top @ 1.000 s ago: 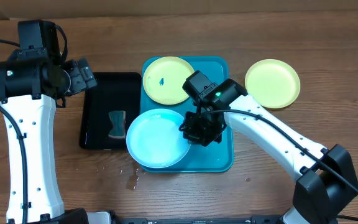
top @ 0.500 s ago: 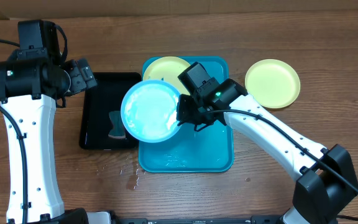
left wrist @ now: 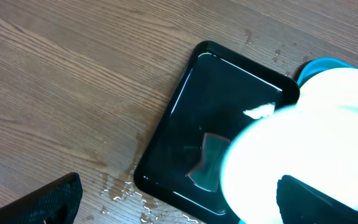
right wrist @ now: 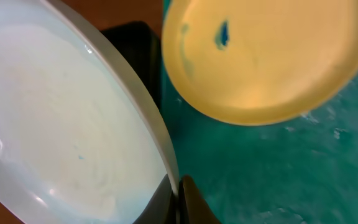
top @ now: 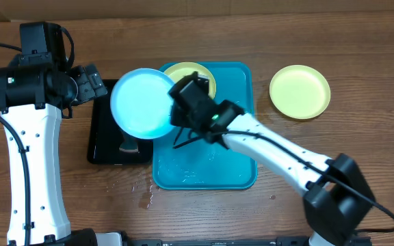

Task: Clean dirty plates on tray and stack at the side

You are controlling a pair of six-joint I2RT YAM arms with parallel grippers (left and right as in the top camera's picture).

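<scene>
My right gripper (top: 174, 114) is shut on the rim of the light blue plate (top: 141, 102), holding it tilted in the air over the left edge of the turquoise tray (top: 211, 171) and the black tray. In the right wrist view the fingers (right wrist: 178, 186) pinch the plate (right wrist: 61, 124) at its edge. A pale yellow plate (top: 195, 72) with a small blue smudge (right wrist: 222, 34) lies at the tray's far end, partly hidden by the arm. Another yellow plate (top: 299, 91) rests on the table to the right. My left gripper (top: 98, 83) hangs open above the black tray's far left corner, holding nothing.
A black tray (top: 108, 137) left of the turquoise one holds a grey sponge (top: 128, 145), also seen in the left wrist view as the sponge (left wrist: 207, 163). Water drops (top: 144, 197) lie on the wood near the trays' front corners.
My right gripper has lifted the blue plate off the turquoise tray and swung it left and away, tilting it over the black tray. The left arm has stayed still.
</scene>
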